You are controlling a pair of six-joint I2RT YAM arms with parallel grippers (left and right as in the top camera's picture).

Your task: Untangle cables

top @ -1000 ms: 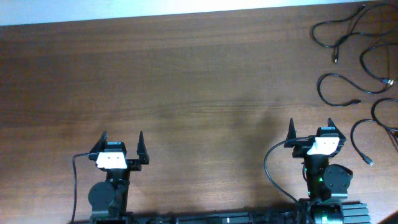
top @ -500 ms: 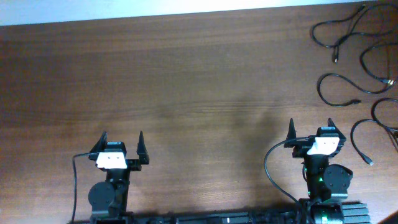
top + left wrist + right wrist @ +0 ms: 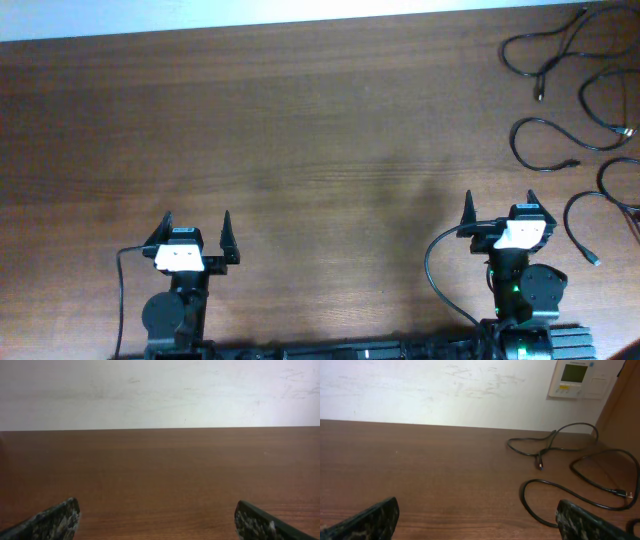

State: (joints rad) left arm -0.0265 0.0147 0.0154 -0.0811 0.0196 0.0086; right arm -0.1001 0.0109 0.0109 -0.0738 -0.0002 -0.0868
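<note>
Several thin black cables lie as separate loose curls at the table's right side: one at the far corner (image 3: 545, 55), one looped in the middle (image 3: 540, 145), one near the front right (image 3: 578, 225), others at the right edge (image 3: 610, 110). Two show in the right wrist view, a far curl (image 3: 547, 447) and a nearer loop (image 3: 555, 502). My right gripper (image 3: 497, 212) is open and empty, left of the cables; its fingers frame the right wrist view (image 3: 477, 520). My left gripper (image 3: 195, 228) is open and empty at the front left (image 3: 157, 520), far from the cables.
The brown wooden table (image 3: 300, 130) ends at a white wall along the back. A white wall panel (image 3: 574, 377) hangs beyond the table's far right. Thin black arm wires curve beside each gripper.
</note>
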